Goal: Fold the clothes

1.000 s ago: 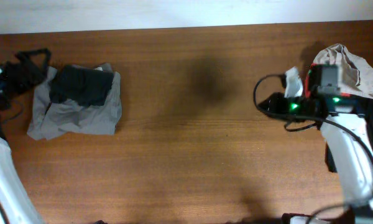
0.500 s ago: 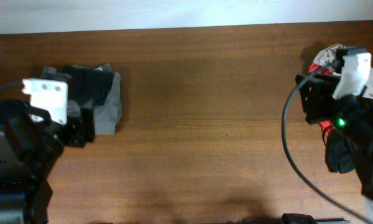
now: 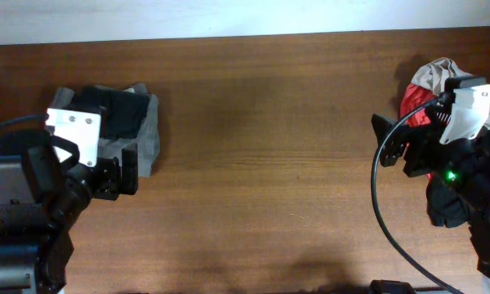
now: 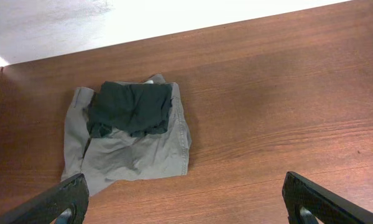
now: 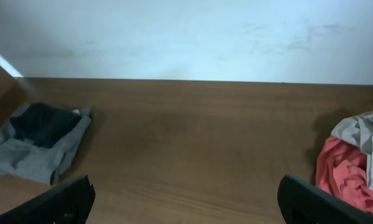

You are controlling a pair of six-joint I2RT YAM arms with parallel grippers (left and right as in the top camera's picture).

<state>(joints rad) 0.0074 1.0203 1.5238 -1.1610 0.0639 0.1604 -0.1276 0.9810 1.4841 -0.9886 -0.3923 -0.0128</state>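
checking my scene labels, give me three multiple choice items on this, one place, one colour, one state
1. Relative to the grey trousers, the black piece lies: A under, B on top, C apart.
2. The right heap shows beige and: A red, B blue, C green.
3. The left gripper is: A shut on trousers, B shut, empty, C open, empty.
B: it covers part of them. A: red cloth shows below the beige. C: jaws stand wide, nothing between.
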